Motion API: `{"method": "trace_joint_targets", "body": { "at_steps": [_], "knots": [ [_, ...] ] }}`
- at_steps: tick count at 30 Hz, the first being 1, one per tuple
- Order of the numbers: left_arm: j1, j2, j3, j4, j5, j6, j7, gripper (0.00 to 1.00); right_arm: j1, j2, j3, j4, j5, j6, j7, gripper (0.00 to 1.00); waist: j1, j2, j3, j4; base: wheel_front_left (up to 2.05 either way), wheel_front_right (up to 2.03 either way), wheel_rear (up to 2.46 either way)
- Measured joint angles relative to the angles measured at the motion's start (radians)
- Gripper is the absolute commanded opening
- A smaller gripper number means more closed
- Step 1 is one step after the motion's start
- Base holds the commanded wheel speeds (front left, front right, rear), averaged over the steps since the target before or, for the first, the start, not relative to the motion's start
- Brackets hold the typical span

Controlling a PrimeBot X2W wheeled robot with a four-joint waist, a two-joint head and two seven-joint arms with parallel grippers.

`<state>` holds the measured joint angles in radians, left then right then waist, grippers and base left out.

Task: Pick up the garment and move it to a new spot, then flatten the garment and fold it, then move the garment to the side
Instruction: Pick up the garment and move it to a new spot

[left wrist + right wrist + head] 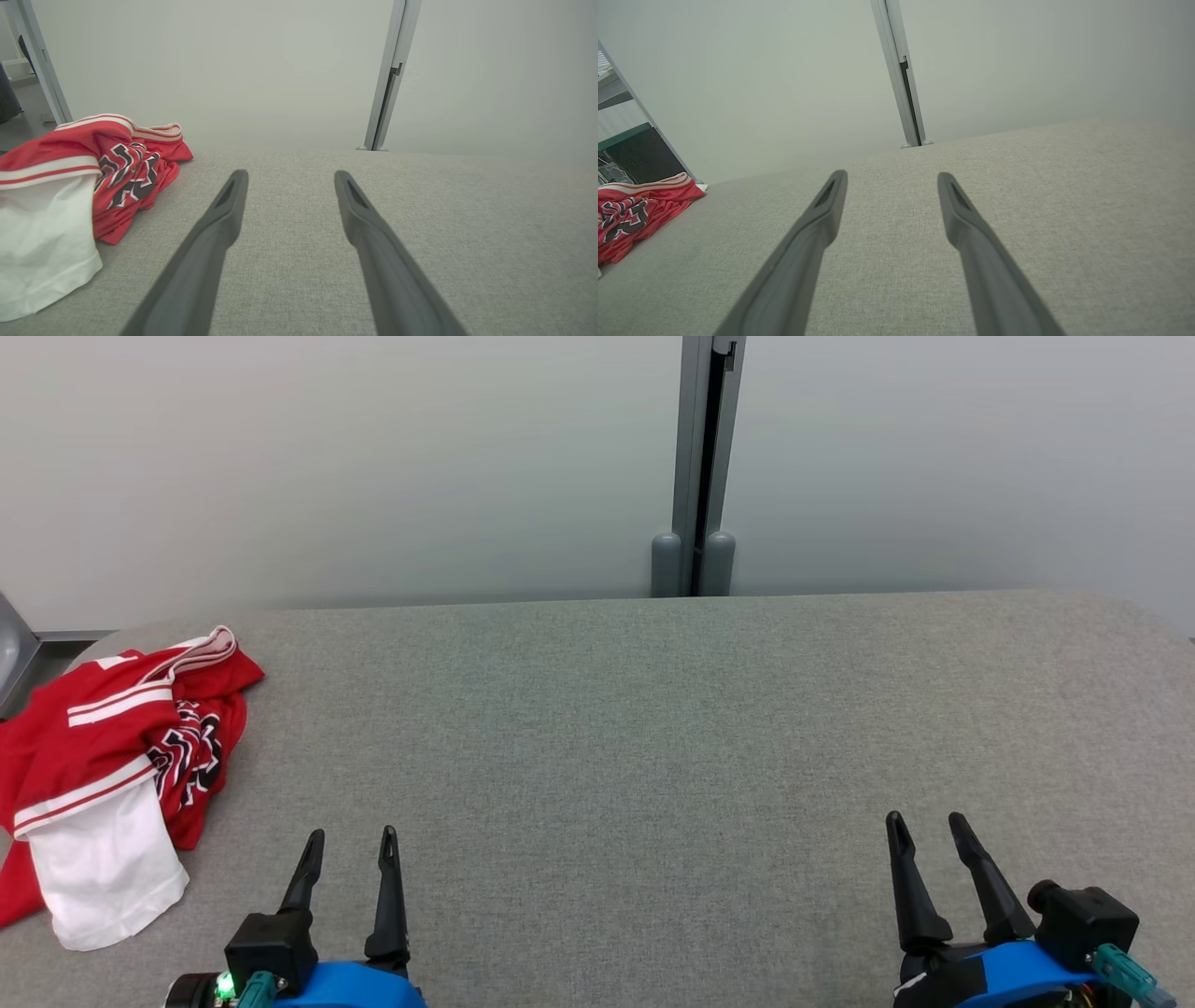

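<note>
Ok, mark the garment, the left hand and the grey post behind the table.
garment (93, 747): head view, red fabric above the striped band.
left hand (353, 833): head view, midway between its open fingertips.
grey post (689, 476): head view, its pale left face.

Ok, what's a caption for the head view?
Crumpled red and white garment at the left edge of the grey table.

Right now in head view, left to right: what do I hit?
Crumpled red and white garment → left gripper, open and empty → grey post at the wall behind the table → right gripper, open and empty.
</note>
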<state>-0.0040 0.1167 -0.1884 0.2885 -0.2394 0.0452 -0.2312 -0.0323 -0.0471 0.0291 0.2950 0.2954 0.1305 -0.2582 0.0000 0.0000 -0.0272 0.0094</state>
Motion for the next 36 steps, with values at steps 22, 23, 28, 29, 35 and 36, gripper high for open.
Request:
{"method": "trace_joint_targets", "body": {
  "at_steps": [22,23,28,29,35,36],
  "knots": [
    [-0.004,0.007,-0.021,0.002,-0.011,0.018,0.002,1.0,0.018,-0.001,-0.022,-0.015,-0.013,0.0,0.016,1.0,0.0,0.0,-0.025,0.184,0.0,0.0,0.0],
    [-0.004,0.007,-0.021,0.002,-0.011,0.017,0.002,1.0,0.018,0.0,-0.023,-0.016,-0.013,0.0,0.016,1.0,0.0,0.0,-0.028,0.207,0.0,0.0,0.0],
    [-0.004,0.021,-0.023,-0.013,-0.006,0.018,-0.001,1.0,0.018,-0.001,-0.021,-0.018,-0.007,0.0,0.015,1.0,0.0,0.0,-0.032,0.325,0.0,0.0,0.0],
    [-0.004,0.024,-0.023,-0.015,-0.006,0.019,-0.001,1.0,0.018,0.0,-0.019,-0.017,-0.004,0.0,0.015,1.0,-0.0001,0.0,-0.031,0.348,0.0,0.0,0.0],
    [-0.003,0.035,-0.019,-0.028,-0.014,0.023,0.001,1.0,0.015,0.0,-0.001,-0.013,0.001,0.0,0.01,1.0,0.0,0.0,-0.014,0.466,0.0,0.0,0.0],
    [-0.002,0.036,-0.019,-0.029,-0.015,0.025,0.001,1.0,0.015,0.0,-0.001,-0.012,0.001,0.0,0.009,1.0,0.0,0.0,-0.009,0.481,0.0,0.0,0.0]
  ]
}}
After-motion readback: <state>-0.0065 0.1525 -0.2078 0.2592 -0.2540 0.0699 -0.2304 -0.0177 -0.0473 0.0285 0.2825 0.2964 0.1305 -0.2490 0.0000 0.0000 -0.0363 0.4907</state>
